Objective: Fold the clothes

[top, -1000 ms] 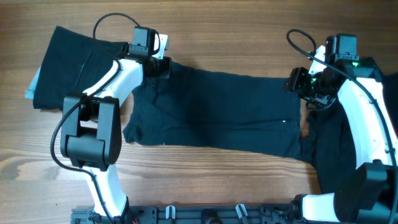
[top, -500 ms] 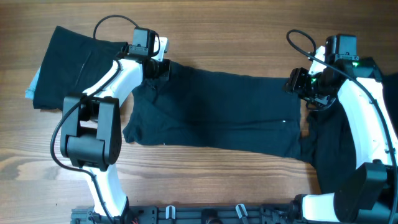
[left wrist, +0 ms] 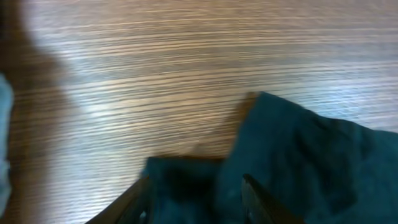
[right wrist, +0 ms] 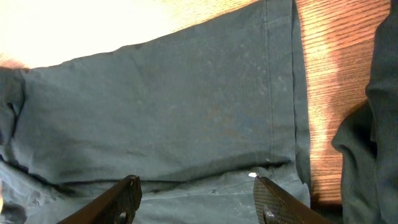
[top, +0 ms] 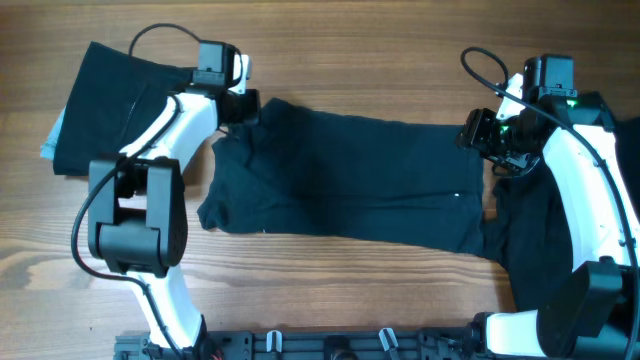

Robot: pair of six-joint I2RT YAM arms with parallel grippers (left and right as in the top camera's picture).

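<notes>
Three dark garments lie on one wooden table (top: 380, 50): one spread garment (top: 350, 175) in the middle, one folded garment (top: 110, 90) at the far left, and one rumpled garment (top: 530, 240) at the right. One light blue cloth (top: 50, 140) peeks from under the folded one.

There are two white-and-black arms, the left arm (top: 170, 120) and the right arm (top: 590, 200). Each carries one gripper, so two in all: the left gripper (top: 247, 105) and the right gripper (top: 472, 130).

Each wrist view shows two fingers, four altogether: left fingers (left wrist: 127, 205) and right fingers (right wrist: 118, 199).

Two black cables show, the left cable (top: 160, 30) and the right cable (top: 480, 62), one looping over each arm
</notes>
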